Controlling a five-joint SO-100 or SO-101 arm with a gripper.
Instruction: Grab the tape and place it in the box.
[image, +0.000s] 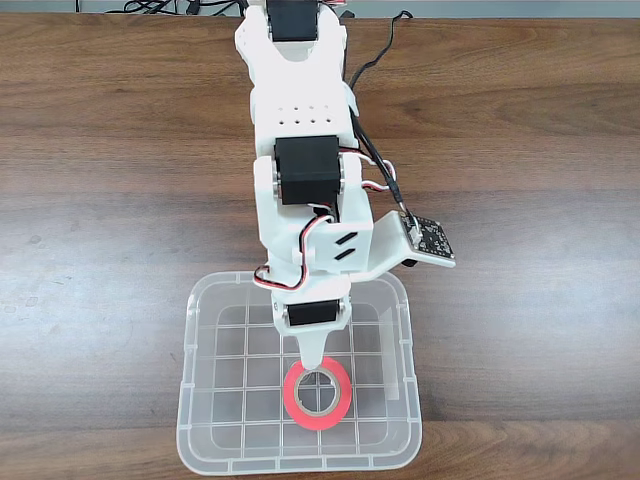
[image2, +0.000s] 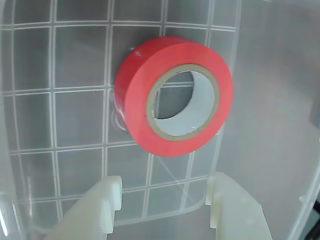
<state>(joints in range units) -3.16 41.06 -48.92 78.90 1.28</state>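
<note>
Wooden table (image: 520, 120): tape (image2: 172, 95) lies in the box (image: 190, 400), just beyond the gripper's (image2: 162, 207) parted, empty jaws; job looks done.

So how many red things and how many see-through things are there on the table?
Red: 1, the tape, lying flat inside the box
See-through: 1, the box
Total: 2
</note>
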